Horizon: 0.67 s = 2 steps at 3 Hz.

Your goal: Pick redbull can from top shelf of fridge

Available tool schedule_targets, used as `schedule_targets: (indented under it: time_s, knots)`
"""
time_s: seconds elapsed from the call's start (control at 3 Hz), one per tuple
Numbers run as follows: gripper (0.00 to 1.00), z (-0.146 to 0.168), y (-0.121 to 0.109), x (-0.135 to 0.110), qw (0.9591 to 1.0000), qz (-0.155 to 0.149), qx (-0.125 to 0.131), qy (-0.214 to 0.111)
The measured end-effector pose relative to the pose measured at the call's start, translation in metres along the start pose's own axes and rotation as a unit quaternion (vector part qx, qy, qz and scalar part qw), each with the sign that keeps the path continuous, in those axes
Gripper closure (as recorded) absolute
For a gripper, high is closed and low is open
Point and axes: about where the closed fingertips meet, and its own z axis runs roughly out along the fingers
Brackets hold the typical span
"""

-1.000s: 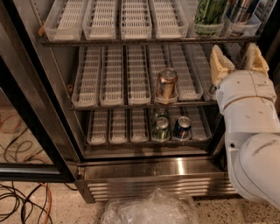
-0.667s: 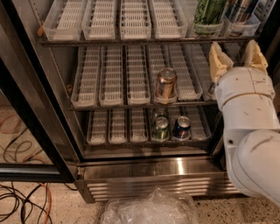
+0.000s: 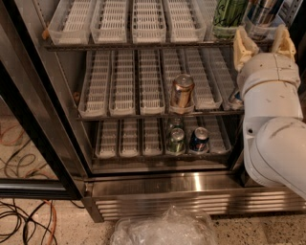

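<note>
Cables (image 3: pixel 21 217): orange and black loops on the speckled floor, far left, beside the door.
Door (image 3: pixel 36 139): black-framed, swung open at the left.
Fridge (image 3: pixel 167 187): stainless-steel base with a ribbed strip below; three wire racks in view, each carrying white slotted trays.
Top shelf (image 3: pixel 143 45): dark wire rack with a row of long white lane trays – the left and middle lanes hold no cans.
Plastic bag (image 3: pixel 165 228): clear and crumpled, on the floor in front of the fridge base.
Copper-gold can (image 3: pixel 182 92): upright at the front of a middle-rack lane, right of centre.
Green can (image 3: pixel 175 141): bottom rack, front of its lane, with another can just behind it.
Blue can (image 3: pixel 199 139): bottom rack, just beside the green can on its right.
Green-and-black can (image 3: pixel 229 16): upright on the top shelf, towards the right end.
Redbull can (image 3: pixel 260 13): upright on the top shelf, just right of the green-and-black can, top cut off by the picture edge.
Gripper (image 3: pixel 263 43): at the right end of the top shelf, pointing forward and slightly up – its two tan fingers (image 3: pixel 244 46) spread wide, nothing pinched, the redbull can seen in the gap above them.
Arm (image 3: pixel 275 139): white, bulky, covering the right edge of the middle and bottom racks.
</note>
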Motion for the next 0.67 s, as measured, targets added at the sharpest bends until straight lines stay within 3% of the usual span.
schedule_targets:
  time_s: [0.33,0.67]
  knots:
    - [0.41,0.0248,0.008,-0.0025,0.9999,0.008,-0.008,-0.009]
    - [0.41,0.0293,0.0066,-0.0017,0.9999,0.01,-0.002,-0.009]
